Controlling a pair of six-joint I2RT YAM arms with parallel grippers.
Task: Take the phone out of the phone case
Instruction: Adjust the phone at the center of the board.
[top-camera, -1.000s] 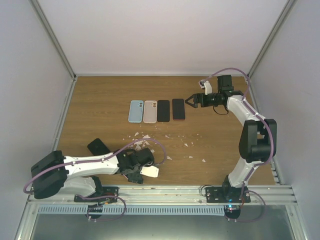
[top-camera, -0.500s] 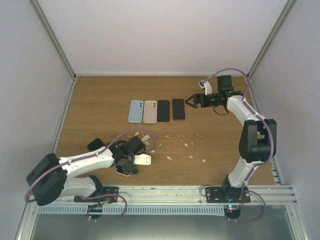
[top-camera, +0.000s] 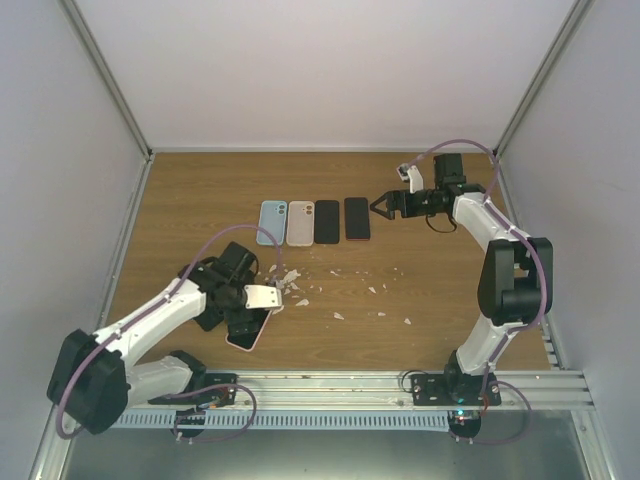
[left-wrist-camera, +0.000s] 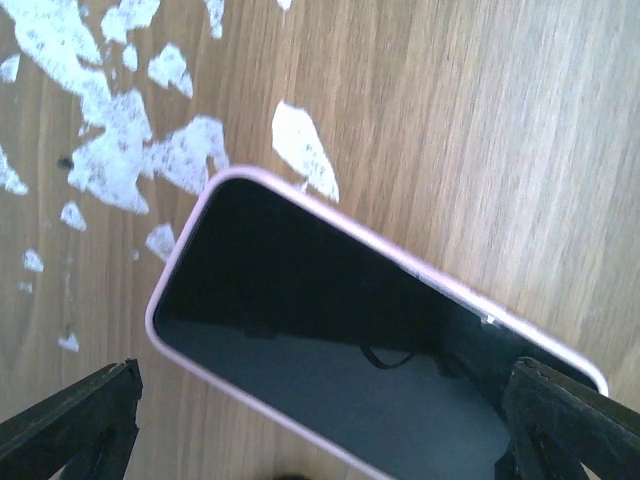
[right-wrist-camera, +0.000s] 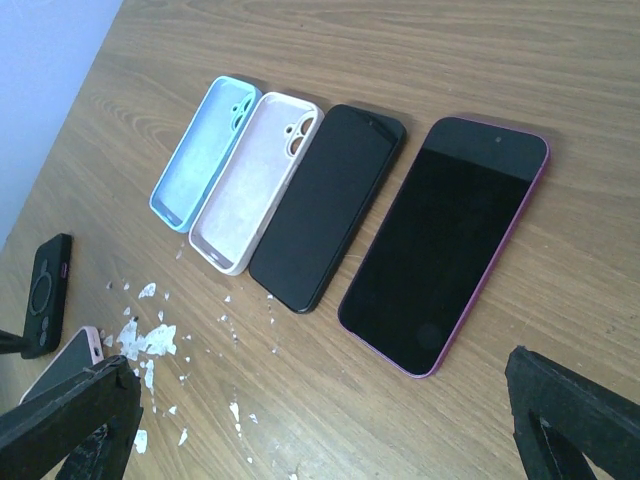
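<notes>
Left pincer (left-wrist-camera: 320, 430), swung forward since the earlier frame, hangs released above the phone (left-wrist-camera: 330, 340), seated in its pink case (left-wrist-camera: 150, 315); right pincer (top-camera: 381, 205) likewise released. Extraction not begun.

Bright, even, diffuse light fills all 3 views. In the top view, shadows on the table (top-camera: 450, 290) are faint and soft. The left wrist view is slightly soft; the phone (left-wrist-camera: 300, 300) screen shows dim reflections. Its fingertips (left-wrist-camera: 565, 415) in the lower corners blur.

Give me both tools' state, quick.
Left tool: open, empty, over the phone.
Right tool: open, empty.
</notes>
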